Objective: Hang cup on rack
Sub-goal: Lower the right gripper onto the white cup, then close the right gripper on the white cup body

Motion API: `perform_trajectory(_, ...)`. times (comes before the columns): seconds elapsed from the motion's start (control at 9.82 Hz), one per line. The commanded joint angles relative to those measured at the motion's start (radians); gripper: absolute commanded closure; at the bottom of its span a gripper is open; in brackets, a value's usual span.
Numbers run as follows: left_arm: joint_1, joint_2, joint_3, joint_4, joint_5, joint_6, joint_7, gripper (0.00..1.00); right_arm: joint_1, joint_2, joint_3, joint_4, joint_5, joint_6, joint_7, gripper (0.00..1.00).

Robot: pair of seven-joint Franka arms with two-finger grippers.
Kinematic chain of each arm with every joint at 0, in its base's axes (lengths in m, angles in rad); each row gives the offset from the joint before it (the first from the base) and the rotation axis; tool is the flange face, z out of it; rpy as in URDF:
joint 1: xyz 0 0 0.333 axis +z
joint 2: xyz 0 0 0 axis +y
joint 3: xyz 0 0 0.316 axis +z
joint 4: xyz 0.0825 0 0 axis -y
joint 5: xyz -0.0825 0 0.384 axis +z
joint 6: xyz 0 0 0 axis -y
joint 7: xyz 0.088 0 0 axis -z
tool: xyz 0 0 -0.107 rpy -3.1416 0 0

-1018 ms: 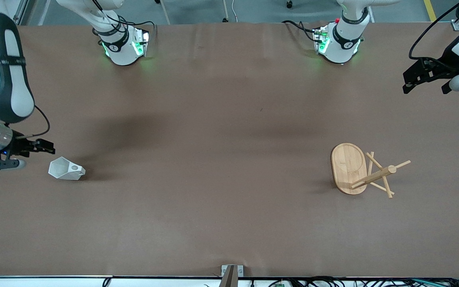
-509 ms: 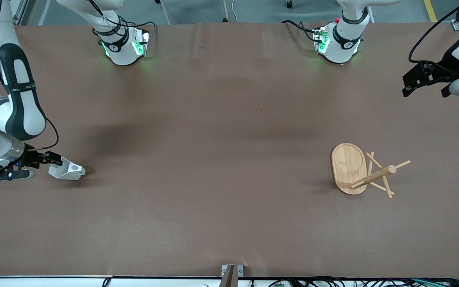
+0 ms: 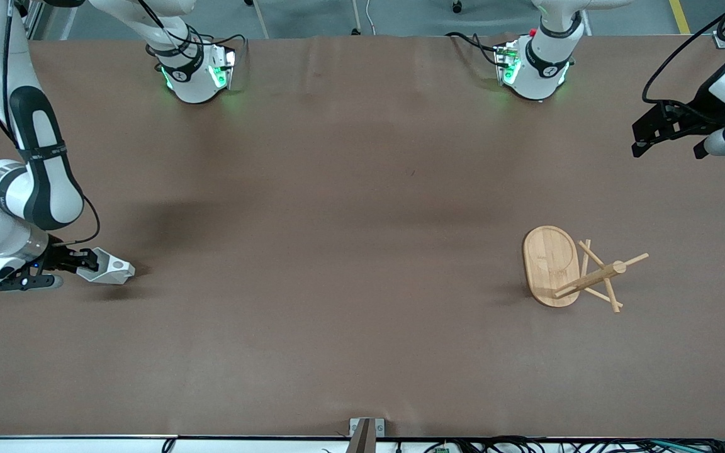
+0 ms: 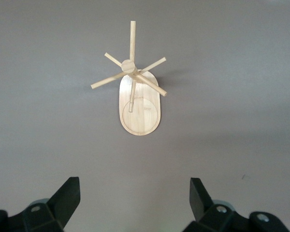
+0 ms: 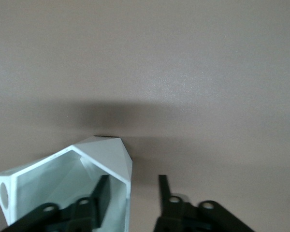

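The white faceted cup lies on its side near the right arm's end of the table, its open rim turned toward my right gripper. In the right wrist view one finger is inside the cup and the other outside. My right gripper straddles the rim wall half open and closing. The bamboo rack, with an oval base, a post and crossing pegs, sits toward the left arm's end. My left gripper hangs open and empty high over that end, with the rack in its view past the left gripper.
Brown table covering runs between cup and rack. Both arm bases stand along the table edge farthest from the front camera. A small metal bracket sits at the nearest edge.
My right gripper has come down onto the cup's rim and its jaws have narrowed around the wall. The left gripper has drifted slightly. Cup and rack have stayed put.
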Motion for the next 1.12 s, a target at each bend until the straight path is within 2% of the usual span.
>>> perform_trajectory(0.0, 0.003, 0.023, -0.004, 0.000, 0.002, -0.023, 0.013, 0.00, -0.002, 0.001, 0.003, 0.006, 0.022, -0.009, -0.024, 1.00)
perform_trajectory(0.2, 0.003, 0.033, -0.004, 0.003, 0.003, -0.025, 0.016, 0.00, 0.002, -0.022, 0.005, 0.003, 0.022, -0.066, -0.051, 1.00)
perform_trajectory(0.41, -0.002, 0.041, -0.004, 0.009, 0.005, -0.023, 0.016, 0.00, 0.011, -0.154, 0.020, 0.011, 0.020, -0.232, -0.046, 1.00)
perform_trajectory(0.71, -0.017, 0.059, -0.004, 0.009, 0.003, -0.023, 0.013, 0.00, 0.015, -0.301, 0.123, 0.017, 0.026, -0.420, -0.001, 1.00)
perform_trajectory(1.02, -0.052, 0.078, -0.038, 0.006, -0.022, -0.011, 0.025, 0.00, 0.011, -0.372, 0.273, 0.022, 0.149, -0.537, 0.106, 1.00)
